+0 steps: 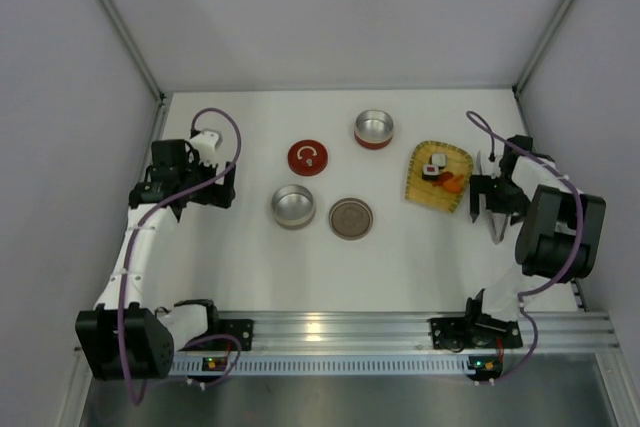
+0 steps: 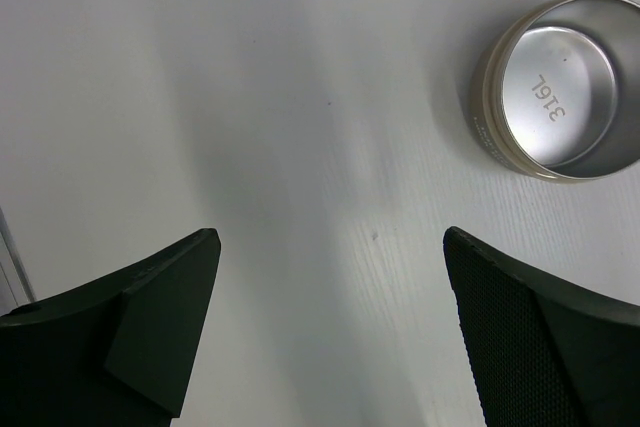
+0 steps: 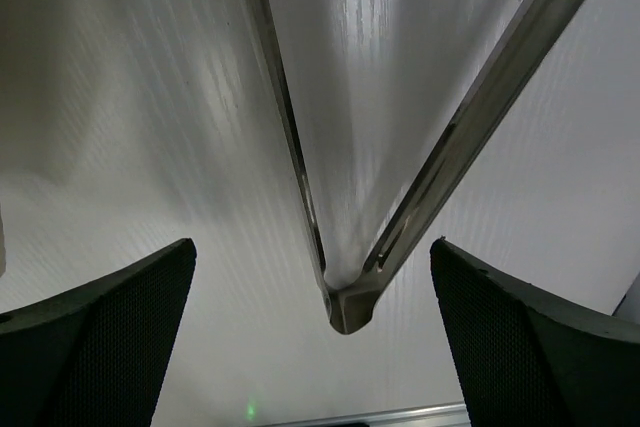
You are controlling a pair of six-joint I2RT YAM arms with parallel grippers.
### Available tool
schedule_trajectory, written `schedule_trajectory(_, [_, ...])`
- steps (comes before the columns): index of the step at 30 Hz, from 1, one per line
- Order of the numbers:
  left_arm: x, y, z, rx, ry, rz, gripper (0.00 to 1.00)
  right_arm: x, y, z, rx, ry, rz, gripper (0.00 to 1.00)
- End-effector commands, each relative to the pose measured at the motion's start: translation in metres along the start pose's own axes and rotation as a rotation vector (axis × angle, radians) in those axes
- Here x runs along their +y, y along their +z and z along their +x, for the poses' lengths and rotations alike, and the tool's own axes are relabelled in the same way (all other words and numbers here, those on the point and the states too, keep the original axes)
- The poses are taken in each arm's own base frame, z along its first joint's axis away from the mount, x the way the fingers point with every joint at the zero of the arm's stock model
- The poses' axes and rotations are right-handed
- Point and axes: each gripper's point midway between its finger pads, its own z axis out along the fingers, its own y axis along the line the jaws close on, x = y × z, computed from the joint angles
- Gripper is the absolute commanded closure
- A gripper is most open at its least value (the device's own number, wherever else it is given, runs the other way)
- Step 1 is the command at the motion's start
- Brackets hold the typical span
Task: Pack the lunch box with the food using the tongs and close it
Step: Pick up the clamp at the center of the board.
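The tongs (image 3: 345,302) lie flat on the table, their V joint between my right gripper's (image 3: 312,247) open fingers, untouched, with both arms running away from me. From above, the right gripper (image 1: 488,207) hovers over the tongs (image 1: 497,233), just right of the yellow mat (image 1: 420,192). The food sits on that mat: two white-and-black pieces (image 1: 436,161), an orange piece (image 1: 454,184) and a reddish piece (image 1: 443,177). The lunch box is apart: a tin (image 1: 293,206), a red-based tin (image 1: 374,129), a red lid (image 1: 308,157) and a flat lid (image 1: 351,218). My left gripper (image 1: 226,187) is open and holds nothing.
In the left wrist view the open tin (image 2: 565,87) stands ahead and to the right of the left gripper (image 2: 330,237), above bare white table. White walls enclose the table on three sides. A metal rail (image 1: 330,332) runs along the near edge.
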Motion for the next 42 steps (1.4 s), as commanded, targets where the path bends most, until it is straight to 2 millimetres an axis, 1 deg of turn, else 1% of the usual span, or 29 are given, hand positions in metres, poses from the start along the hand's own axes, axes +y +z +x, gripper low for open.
schedule_trajectory(1, [-0.001,0.002,-0.028,-0.084,0.021,0.023,0.02,-0.012,-0.003,-0.048,-0.152,0.062,0.034,0.01])
schedule_trajectory(5, [-0.011,0.006,-0.033,-0.088,0.004,0.088,0.02,-0.009,0.008,-0.066,-0.172,0.08,0.01,0.03])
schedule_trajectory(8, [-0.011,0.008,-0.038,-0.102,-0.002,0.092,0.02,-0.009,0.015,-0.075,-0.177,0.084,0.003,0.06])
schedule_trajectory(12, [-0.011,0.011,-0.04,-0.103,-0.002,0.1,0.02,-0.01,0.021,-0.079,-0.183,0.085,-0.008,0.06])
schedule_trajectory(15, [-0.01,0.014,-0.04,-0.105,0.0,0.102,0.02,-0.014,0.025,-0.082,-0.186,0.087,-0.014,0.1])
schedule_trajectory(18, [-0.009,0.019,-0.041,-0.109,0.001,0.103,0.02,-0.019,0.027,-0.084,-0.192,0.092,-0.013,0.15])
schedule_trajectory(19, [-0.009,0.02,-0.041,-0.11,0.003,0.104,0.02,-0.022,0.029,-0.083,-0.192,0.1,-0.02,0.19])
schedule_trajectory(20, [-0.009,0.022,-0.041,-0.11,0.003,0.108,0.02,-0.021,0.028,-0.086,-0.2,0.098,-0.04,0.21])
schedule_trajectory(22, [-0.009,0.025,-0.04,-0.105,0.0,0.109,0.02,-0.027,0.029,-0.086,-0.2,0.107,-0.042,0.27])
schedule_trajectory(24, [-0.008,0.026,-0.04,-0.107,-0.001,0.107,0.02,-0.029,0.031,-0.085,-0.198,0.103,-0.045,0.29])
schedule_trajectory(25, [-0.008,0.027,-0.04,-0.108,0.0,0.107,0.02,-0.031,0.031,-0.084,-0.2,0.101,-0.046,0.33])
schedule_trajectory(27, [-0.008,0.028,-0.039,-0.109,0.0,0.107,0.02,-0.032,0.031,-0.084,-0.205,0.099,-0.054,0.38])
schedule_trajectory(30, [-0.009,0.028,-0.036,-0.099,-0.003,0.113,0.02,-0.034,0.024,-0.086,-0.226,0.1,-0.076,0.44])
schedule_trajectory(31, [-0.009,0.028,-0.036,-0.098,-0.002,0.111,0.02,-0.036,0.018,-0.088,-0.237,0.103,-0.079,0.49])
schedule_trajectory(33, [-0.009,0.026,-0.036,-0.095,-0.004,0.112,0.02,-0.036,0.01,-0.09,-0.248,0.084,-0.089,0.52])
schedule_trajectory(34, [-0.009,0.025,-0.037,-0.096,-0.004,0.113,0.02,-0.039,0.0,-0.092,-0.261,0.08,-0.086,0.52])
schedule_trajectory(36, [-0.01,0.022,-0.039,-0.099,-0.006,0.114,0.02,-0.042,-0.012,-0.095,-0.277,0.061,-0.09,0.54])
schedule_trajectory(37, [-0.01,0.02,-0.042,-0.106,-0.004,0.116,0.02,-0.045,-0.026,-0.098,-0.295,0.044,-0.087,0.54])
schedule_trajectory(38, [-0.011,0.019,-0.043,-0.108,-0.006,0.119,0.02,-0.045,-0.033,-0.1,-0.306,0.034,-0.092,0.54])
schedule_trajectory(40, [-0.011,0.016,-0.047,-0.114,-0.006,0.121,0.02,-0.049,-0.053,-0.104,-0.325,0.007,-0.092,0.55])
schedule_trajectory(42, [-0.012,0.015,-0.049,-0.115,-0.01,0.125,0.02,-0.047,-0.065,-0.105,-0.326,-0.025,-0.112,0.55])
